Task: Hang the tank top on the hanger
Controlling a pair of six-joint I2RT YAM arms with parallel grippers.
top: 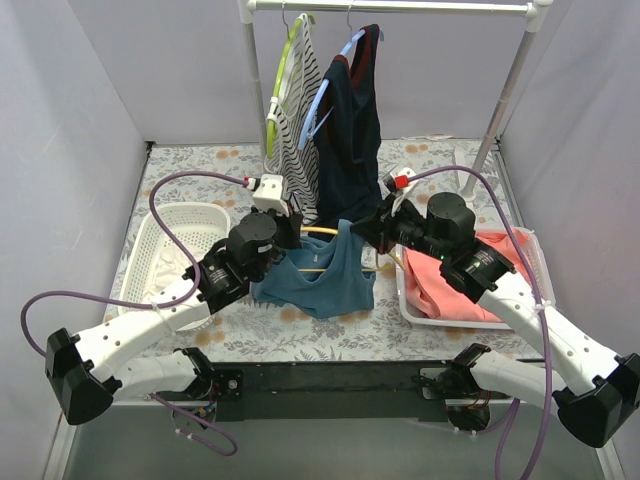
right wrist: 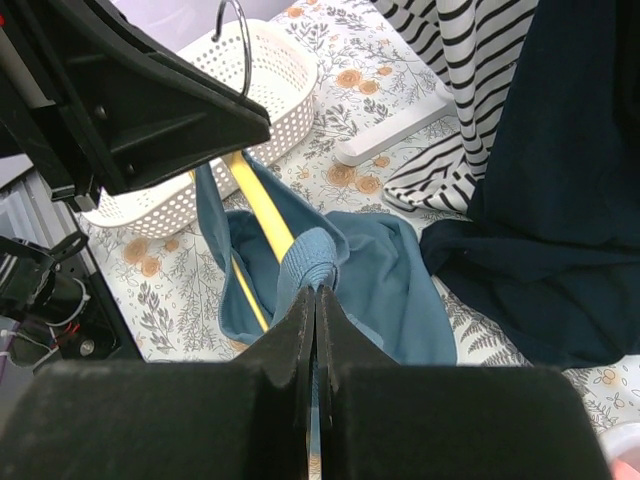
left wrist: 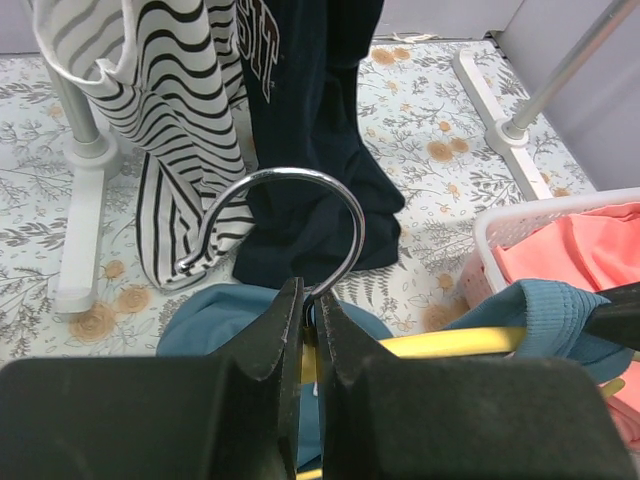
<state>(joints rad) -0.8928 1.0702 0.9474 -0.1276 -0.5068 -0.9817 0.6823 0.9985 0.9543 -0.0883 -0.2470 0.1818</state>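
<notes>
Pretty tight spot; the tank top [top: 325, 280] sits mid-table, boxed in by the white basket [top: 175, 225] on the left, the basket with pink cloth [top: 405, 295] on the right, and the navy garment [top: 350, 140] hanging off the rack [top: 390, 7] just beyond it; the only free room is the flowered table [top: 300, 345] strip on the near side. The pale lettering [left wrist: 262, 40] on the navy garment is cut off, can't read it. The left gripper [left wrist: 308, 300] is clamped on the yellow hanger [left wrist: 450, 343] right under its metal hook [left wrist: 350, 215]; the right gripper [right wrist: 316, 300] is pinched tight on a rolled teal edge of the tank top, which drapes over the hanger between the two grippers.
</notes>
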